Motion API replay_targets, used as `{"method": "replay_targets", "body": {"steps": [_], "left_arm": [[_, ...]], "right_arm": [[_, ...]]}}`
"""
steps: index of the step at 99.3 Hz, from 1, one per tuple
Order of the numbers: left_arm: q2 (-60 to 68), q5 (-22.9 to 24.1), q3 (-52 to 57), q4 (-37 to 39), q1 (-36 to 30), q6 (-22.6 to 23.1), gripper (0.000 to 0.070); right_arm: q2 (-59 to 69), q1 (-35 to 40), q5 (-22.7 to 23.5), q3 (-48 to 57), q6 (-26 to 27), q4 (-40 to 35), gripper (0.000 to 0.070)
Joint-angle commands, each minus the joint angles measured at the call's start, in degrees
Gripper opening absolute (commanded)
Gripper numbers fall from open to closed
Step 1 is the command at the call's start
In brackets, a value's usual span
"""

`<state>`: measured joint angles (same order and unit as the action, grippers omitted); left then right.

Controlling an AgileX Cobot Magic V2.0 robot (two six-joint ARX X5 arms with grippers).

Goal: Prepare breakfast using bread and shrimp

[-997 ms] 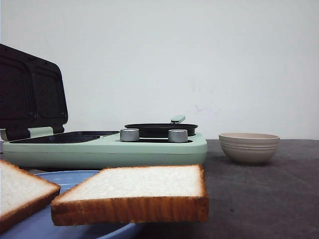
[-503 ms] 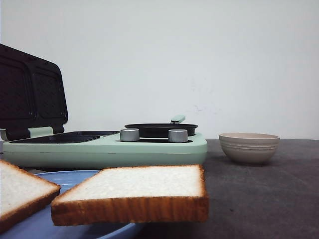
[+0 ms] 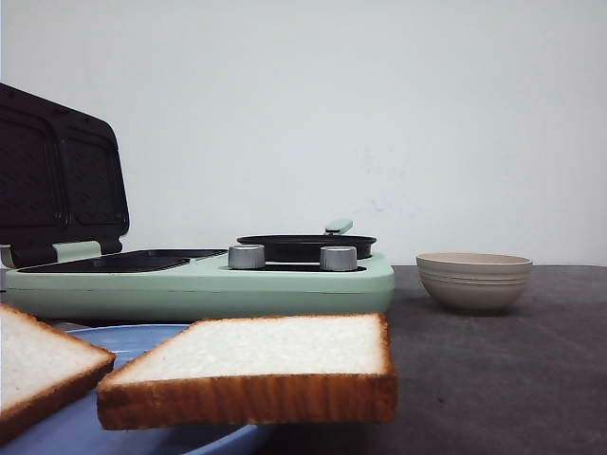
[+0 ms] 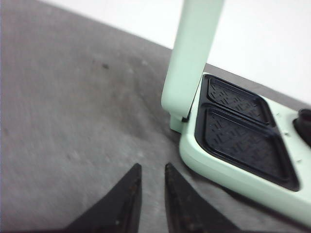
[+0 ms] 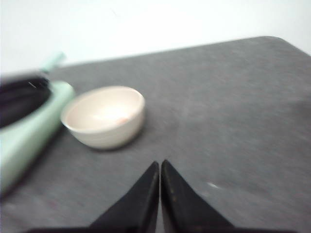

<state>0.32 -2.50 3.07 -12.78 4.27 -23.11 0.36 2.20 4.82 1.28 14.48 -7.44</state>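
Note:
Two slices of bread lie on a blue plate (image 3: 142, 431) at the front: one bread slice (image 3: 270, 346) in the middle, the other bread slice (image 3: 33, 355) at the left edge. In the right wrist view a beige bowl (image 5: 103, 116) holds a faint orange-pink fleck (image 5: 123, 119), too blurred to call the shrimp. My left gripper (image 4: 152, 167) hovers over bare table beside the sandwich maker (image 4: 243, 141), slightly open and holding nothing. Short of the bowl, my right gripper (image 5: 160, 163) is shut and holds nothing. Neither gripper shows in the front view.
The mint-green sandwich maker (image 3: 199, 284) stands behind the plate, with its dark lid (image 3: 57, 175) raised at the left. A round black pan (image 3: 305, 246) sits on its right half. The beige bowl (image 3: 473, 281) stands to its right on the dark grey table (image 3: 512, 379).

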Motion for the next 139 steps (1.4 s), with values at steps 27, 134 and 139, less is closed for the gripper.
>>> {"method": "replay_targets", "body": {"steps": [27,134,139], "left_arm": [[7.0,-6.7,15.1,-4.5,0.1,-7.6,0.0015],[45.5,-15.3,45.1,-48.4,0.1,11.3,0.0309],[46.2,-15.3,45.0,-49.5,0.1,12.2,0.0406]], "right_arm": [[6.2,0.0,1.9,15.3,8.3,-10.0,0.0],[36.6,0.4,23.3,38.1,2.9,-36.3,0.0],[36.6,0.4,24.2,38.1,2.8,-36.4,0.0001]]}}
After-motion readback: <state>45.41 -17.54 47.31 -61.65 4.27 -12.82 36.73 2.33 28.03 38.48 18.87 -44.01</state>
